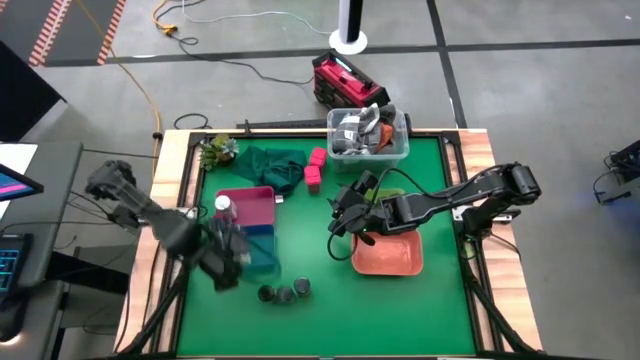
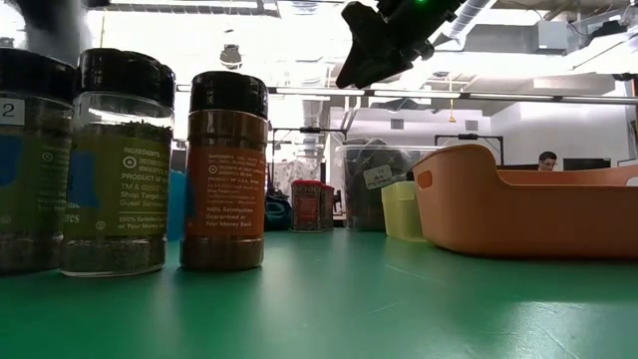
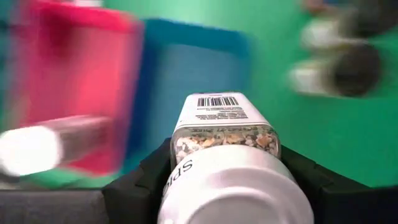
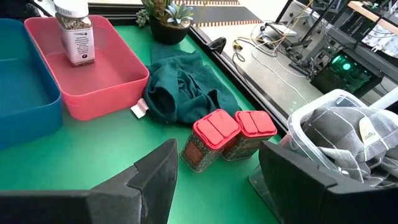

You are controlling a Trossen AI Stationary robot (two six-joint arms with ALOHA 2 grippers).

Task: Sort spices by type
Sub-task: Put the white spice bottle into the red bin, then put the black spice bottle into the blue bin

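The left gripper (image 3: pixel 224 186) has its fingers clamped on a white-capped spice jar (image 3: pixel 225 149) above the blue tray (image 1: pixel 262 247). The right gripper (image 4: pixel 217 168) hovers with fingers apart, empty, near 2 red-lidded spice jars (image 4: pixel 227 138) on the green desk (image 1: pixel 330 300).

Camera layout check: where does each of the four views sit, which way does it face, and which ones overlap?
High view: overhead, straight down on the green table; both arms show.
Low view: table level, past three dark-lidded jars into the room; one hand hangs above.
Left wrist view: on the left hand, gripping a white-capped jar.
Right wrist view: between the open right hand fingers toward two red-lidded jars.
Shared: both wrist views show the pink tray.
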